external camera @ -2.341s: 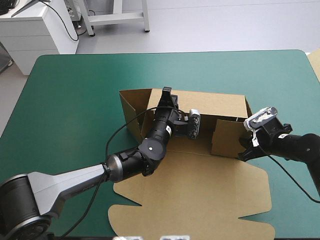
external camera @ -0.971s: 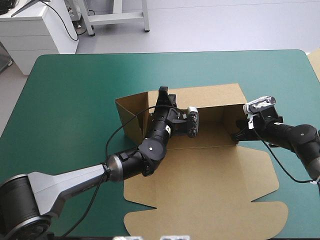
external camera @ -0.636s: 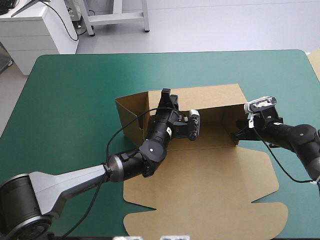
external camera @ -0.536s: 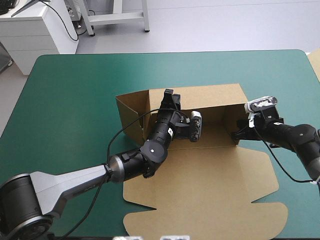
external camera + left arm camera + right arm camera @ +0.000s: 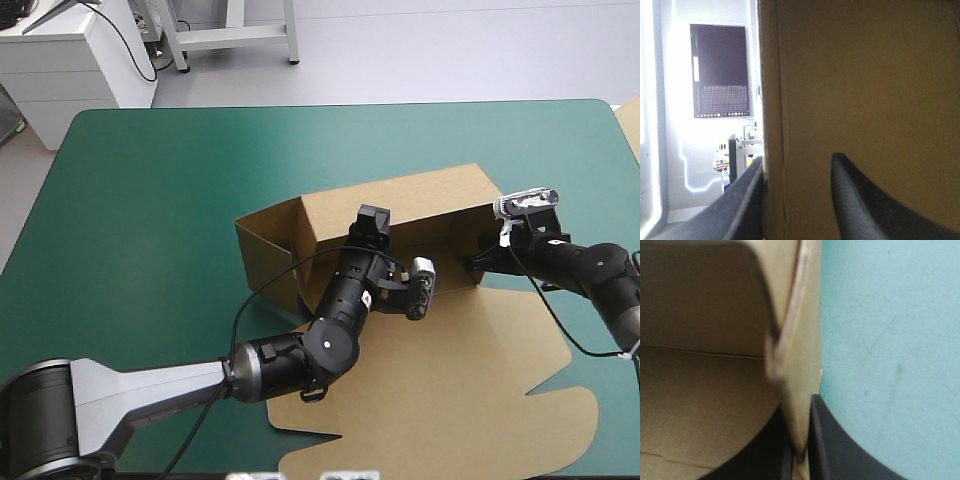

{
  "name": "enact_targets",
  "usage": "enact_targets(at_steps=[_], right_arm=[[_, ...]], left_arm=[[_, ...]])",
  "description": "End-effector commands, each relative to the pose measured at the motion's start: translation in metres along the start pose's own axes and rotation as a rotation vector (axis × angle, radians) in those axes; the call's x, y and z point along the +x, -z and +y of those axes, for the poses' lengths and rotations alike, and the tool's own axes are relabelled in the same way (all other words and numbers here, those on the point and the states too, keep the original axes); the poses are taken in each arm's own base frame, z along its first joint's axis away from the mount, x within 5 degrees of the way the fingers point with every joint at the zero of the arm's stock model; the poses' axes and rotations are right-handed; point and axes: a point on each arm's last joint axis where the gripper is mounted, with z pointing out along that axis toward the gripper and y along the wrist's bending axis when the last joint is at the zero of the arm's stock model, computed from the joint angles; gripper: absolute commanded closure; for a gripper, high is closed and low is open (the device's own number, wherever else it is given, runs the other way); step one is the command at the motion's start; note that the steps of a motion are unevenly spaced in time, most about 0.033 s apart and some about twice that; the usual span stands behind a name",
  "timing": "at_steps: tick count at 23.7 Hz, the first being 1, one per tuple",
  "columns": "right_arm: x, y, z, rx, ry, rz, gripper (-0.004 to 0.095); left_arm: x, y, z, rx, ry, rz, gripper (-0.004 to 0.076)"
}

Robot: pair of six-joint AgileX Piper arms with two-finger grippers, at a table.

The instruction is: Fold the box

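both at the box (image 5: 420, 200): right gripper (image 5: 800, 432) pinches its end wall; left gripper (image 5: 797, 158), parted, has slid rightward.

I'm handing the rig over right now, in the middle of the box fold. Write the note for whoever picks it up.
Left pincer: open, astride the far wall of the box, one finger on each side.
Right pincer: shut on the right end wall.
Box: mid-table on the teal-green cover, skewed to the table's edges.
Done: the far wall, the left end wall and the right end wall stand raised.
Left: the lid lies flat toward the near edge; I cannot tell whether the walls are tucked.
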Motion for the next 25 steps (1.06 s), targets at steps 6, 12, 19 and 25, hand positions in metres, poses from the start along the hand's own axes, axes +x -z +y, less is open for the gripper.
enact_targets(at_steps=[6, 12, 19, 25], right_arm=[[-0.005, 0.001, -0.002, 0.011, -0.028, -0.02, 0.0913], [-0.006, 0.001, -0.002, 0.013, -0.028, -0.022, 0.0913], [-0.025, 0.01, 0.002, -0.029, -0.024, -0.018, 0.0913], [-0.051, 0.027, 0.003, -0.036, -0.031, 0.014, 0.0913]], left_arm=[[-0.004, 0.059, 0.064, -0.221, 0.091, -0.062, 0.0513], [0.022, 0.088, 0.1, -0.308, 0.247, -0.044, 0.0727], [0.081, 0.092, 0.133, -0.37, 0.369, 0.07, 0.0726], [0.153, 0.099, 0.162, -0.371, 0.649, 0.195, 0.0726]])
